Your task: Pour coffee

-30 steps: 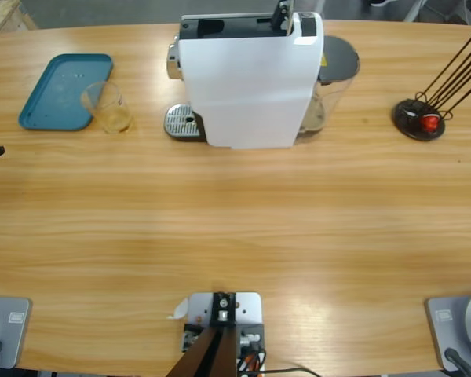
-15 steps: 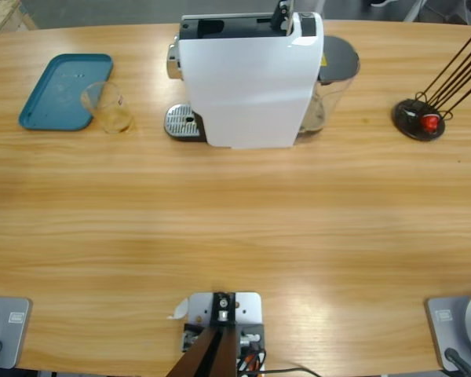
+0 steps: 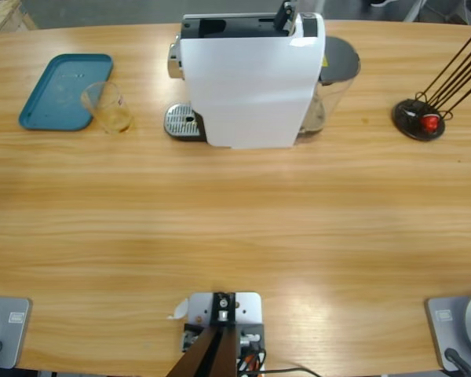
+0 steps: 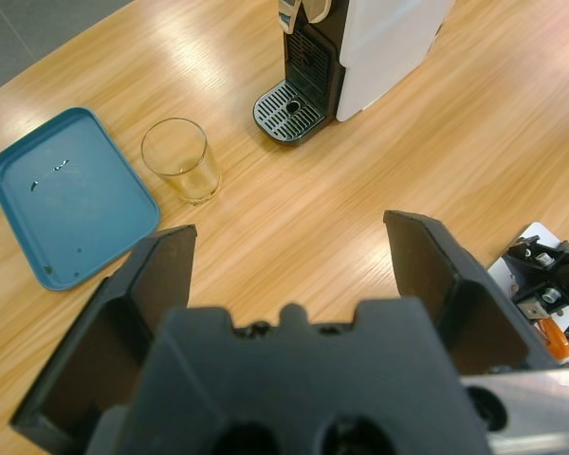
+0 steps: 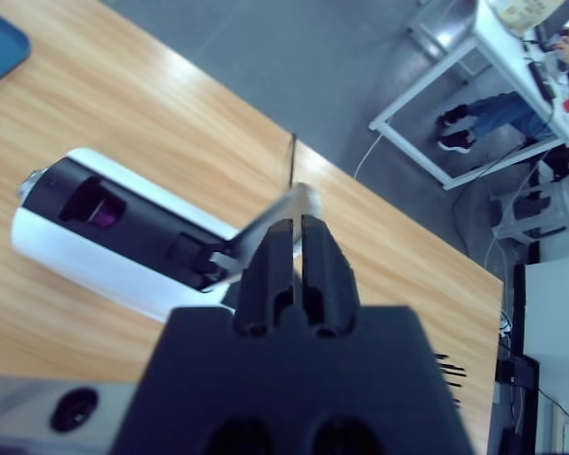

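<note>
since a second ago the dark shape at the high view's left edge has slipped almost out of sight; nothing else on the worktop (image 3: 235, 228) has shifted. we see our left end effector (image 4: 289, 275) spread wide and empty above bare wood. just beyond it stands the clear tumbler (image 4: 181, 159), upright and with no dark coffee in it, beside the teal tray (image 4: 66, 194). farther off is the coffee machine (image 4: 360, 47), its drip grate (image 4: 286, 109) bare. our right end effector (image 5: 295, 248) is pinched closed at the machine's silver lever (image 5: 270, 220), up on its top.
</note>
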